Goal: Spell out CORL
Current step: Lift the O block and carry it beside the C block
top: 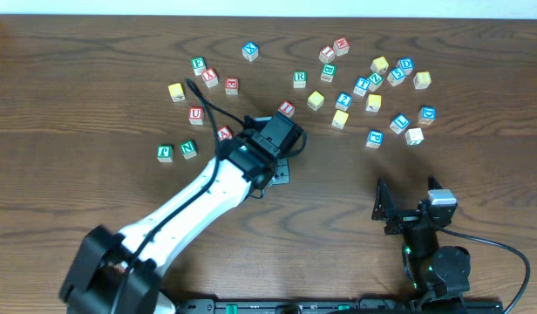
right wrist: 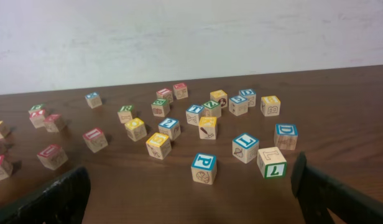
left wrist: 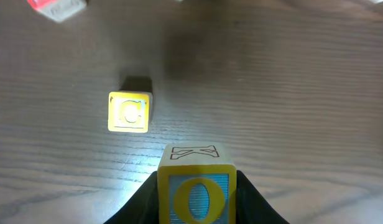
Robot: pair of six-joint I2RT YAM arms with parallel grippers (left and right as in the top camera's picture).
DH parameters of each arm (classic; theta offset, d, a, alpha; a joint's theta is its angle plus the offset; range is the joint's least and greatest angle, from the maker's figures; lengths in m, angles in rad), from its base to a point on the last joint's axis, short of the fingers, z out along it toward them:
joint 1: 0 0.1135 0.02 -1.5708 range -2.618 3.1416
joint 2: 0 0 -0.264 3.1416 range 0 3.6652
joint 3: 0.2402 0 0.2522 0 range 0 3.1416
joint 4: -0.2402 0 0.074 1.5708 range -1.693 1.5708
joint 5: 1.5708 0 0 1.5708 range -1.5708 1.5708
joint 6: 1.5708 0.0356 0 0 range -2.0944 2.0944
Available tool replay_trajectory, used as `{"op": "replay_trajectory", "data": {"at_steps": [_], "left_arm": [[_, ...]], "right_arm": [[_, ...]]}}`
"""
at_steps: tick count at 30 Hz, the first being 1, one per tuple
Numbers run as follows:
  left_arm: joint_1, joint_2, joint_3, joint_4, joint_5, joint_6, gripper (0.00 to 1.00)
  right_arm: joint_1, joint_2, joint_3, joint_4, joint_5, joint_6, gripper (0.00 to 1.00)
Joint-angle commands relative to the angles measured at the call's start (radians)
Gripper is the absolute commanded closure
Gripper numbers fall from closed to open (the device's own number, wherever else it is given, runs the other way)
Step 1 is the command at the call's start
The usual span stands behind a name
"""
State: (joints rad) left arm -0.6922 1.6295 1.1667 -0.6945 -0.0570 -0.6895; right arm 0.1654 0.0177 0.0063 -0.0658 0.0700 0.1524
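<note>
My left gripper [left wrist: 196, 208] is shut on a yellow-faced cube with a yellow O on blue [left wrist: 196, 193], held well above the table. A yellow C cube [left wrist: 129, 112] lies flat on the wood to the left of and beyond the O cube, apart from it. From overhead the left gripper [top: 281, 166] hides both cubes. The green R cube [top: 299, 78] sits in the scattered group at the back. A blue-topped cube with an L on top [right wrist: 271, 163] lies near my right gripper [right wrist: 191, 205], which stands open and empty at the front right [top: 406, 197].
Several loose letter cubes are scattered across the back of the table [top: 373, 96], with a red-lettered cluster at the left [top: 207, 83] and a blue P cube [right wrist: 204, 168] close ahead of the right gripper. A red cube [left wrist: 55, 7] lies beyond the C.
</note>
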Motion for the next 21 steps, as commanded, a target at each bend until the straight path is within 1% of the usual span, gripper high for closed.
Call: {"op": "replay_trajectory", "data": {"at_steps": [1,8,11,21], "left_arm": [[-0.019,0.055,-0.005,0.009,-0.002,-0.049,0.93],[-0.051,0.093,-0.005,0.027,-0.012,-0.044,0.92],[-0.051,0.093,-0.005,0.029,-0.068,-0.044,0.92],[-0.051,0.097,-0.006,0.051,-0.117,-0.037,0.92]], "right_arm": [[-0.013,-0.005,-0.001,-0.004,-0.001,0.011,0.01],[-0.013,-0.005,-0.001,-0.004,-0.001,0.011,0.01],[-0.013,-0.005,-0.001,-0.004,-0.001,0.011,0.01],[-0.013,-0.005,-0.001,-0.004,-0.001,0.011,0.01]]}}
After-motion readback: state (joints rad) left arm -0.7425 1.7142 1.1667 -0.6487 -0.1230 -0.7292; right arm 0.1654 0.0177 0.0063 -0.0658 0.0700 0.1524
